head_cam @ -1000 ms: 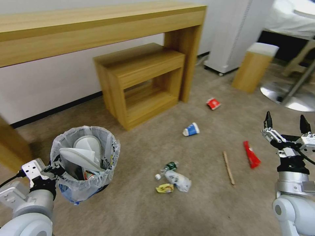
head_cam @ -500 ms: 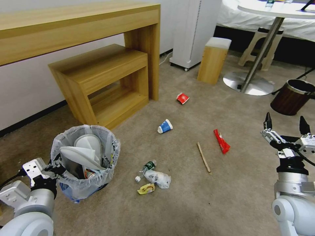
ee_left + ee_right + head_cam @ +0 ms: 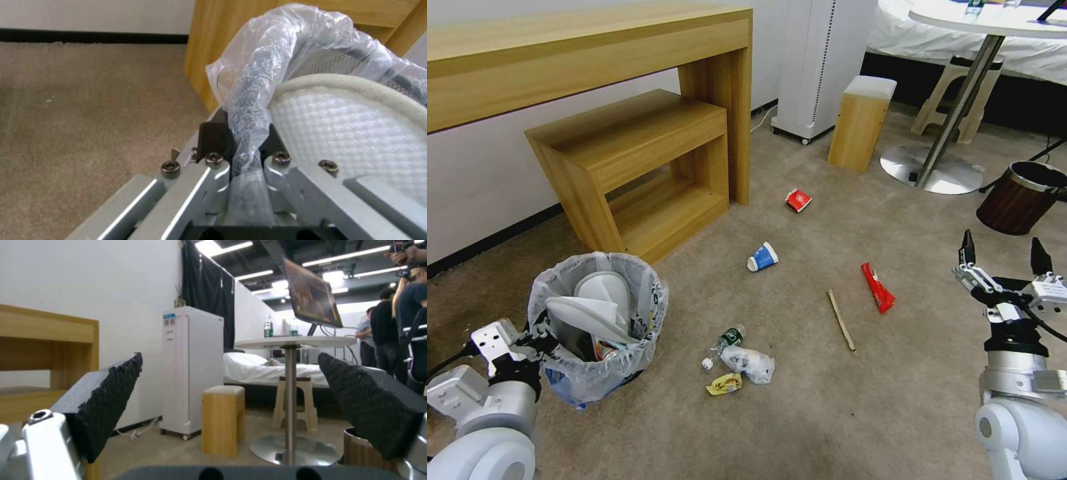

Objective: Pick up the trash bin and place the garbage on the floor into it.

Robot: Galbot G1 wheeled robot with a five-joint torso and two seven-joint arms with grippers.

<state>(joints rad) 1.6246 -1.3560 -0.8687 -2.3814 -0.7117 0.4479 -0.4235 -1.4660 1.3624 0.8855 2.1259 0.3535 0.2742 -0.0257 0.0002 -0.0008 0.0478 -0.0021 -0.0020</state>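
Pinching bin (image 3: 597,327) rim with my left gripper (image 3: 242,156), right gripper (image 3: 1002,257) spread empty; thin bag could slip, dropping it.

Floor (image 3: 800,427): beige carpet.
Near middle: blue cup (image 3: 762,257) on its side, red cup (image 3: 798,199) farther back.
Right of middle: wooden stick (image 3: 841,319), red wrapper (image 3: 878,287) beside it.
Nearer: bottle (image 3: 724,342), crumpled white litter (image 3: 748,363), yellow wrapper (image 3: 724,384) together.
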